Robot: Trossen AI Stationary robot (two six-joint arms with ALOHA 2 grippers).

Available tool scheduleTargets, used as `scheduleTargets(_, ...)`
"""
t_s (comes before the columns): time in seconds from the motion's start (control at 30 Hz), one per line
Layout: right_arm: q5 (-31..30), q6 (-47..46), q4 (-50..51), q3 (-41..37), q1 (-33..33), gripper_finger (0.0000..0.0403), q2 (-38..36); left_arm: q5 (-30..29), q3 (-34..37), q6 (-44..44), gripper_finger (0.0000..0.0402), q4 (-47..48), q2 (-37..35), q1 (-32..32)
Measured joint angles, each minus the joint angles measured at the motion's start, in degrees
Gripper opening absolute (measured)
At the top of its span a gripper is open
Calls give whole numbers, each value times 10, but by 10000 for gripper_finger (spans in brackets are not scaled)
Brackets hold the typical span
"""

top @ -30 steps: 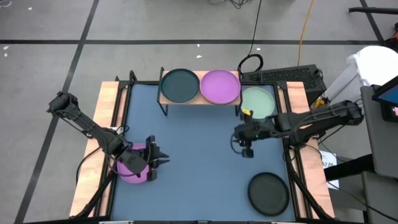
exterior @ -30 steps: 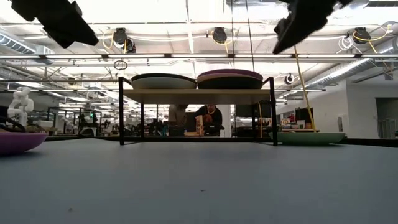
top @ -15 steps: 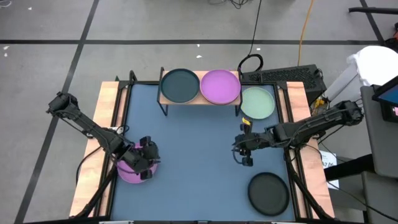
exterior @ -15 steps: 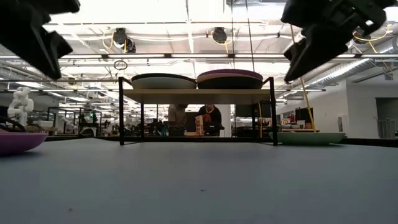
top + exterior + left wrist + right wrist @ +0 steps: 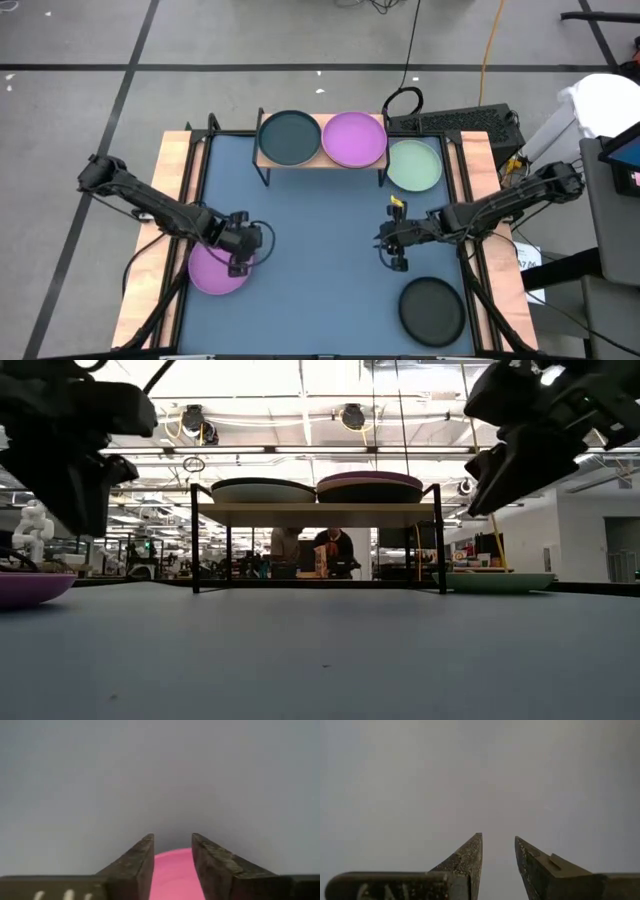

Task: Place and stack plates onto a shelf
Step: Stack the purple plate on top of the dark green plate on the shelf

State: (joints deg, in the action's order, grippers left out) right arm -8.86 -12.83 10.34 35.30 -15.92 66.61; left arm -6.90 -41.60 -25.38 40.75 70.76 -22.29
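A purple plate lies flat on the table near its left edge and shows low at the left of the low view. My left gripper hovers open above this plate's right rim, and the rim shows between its fingers. My right gripper hangs open over bare tabletop, between a mint green plate and a dark plate. The wooden shelf at the far edge carries a dark plate and a purple plate side by side.
The mint green plate rests on the table just right of the shelf. The dark plate sits by the near right corner. Bare blue-grey tabletop lies between the two arms. A keyboard and cables are beyond the far right edge. People sit in the room behind the shelf.
My left gripper has come down over the purple plate and shifted to its right rim, the arm stretching out lower. My right gripper has moved toward the near edge and dropped lower. The plates have stayed where they were.
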Motion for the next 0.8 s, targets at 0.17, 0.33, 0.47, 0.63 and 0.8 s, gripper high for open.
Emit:
scheduleTargets(0.17, 0, 0, -4, -1, -12, 100, 0, 35, 0, 41, 194, 13, 5, 5)
scheduleTargets(0.33, 0, 1, -6, -1, -17, 100, 0, 52, 0, 85, 211, 46, 5, 5)
scheduleTargets(0.47, 0, 6, -14, -1, -17, 100, 0, 50, 0, 114, 212, 52, 17, 5)
scheduleTargets(0.63, 0, 15, -22, -1, -17, 100, 0, 37, 0, 156, 212, 60, 56, 5)
scheduleTargets(0.8, 0, 17, -24, -1, -17, 100, 0, 18, 0, 189, 211, 44, 94, 5)
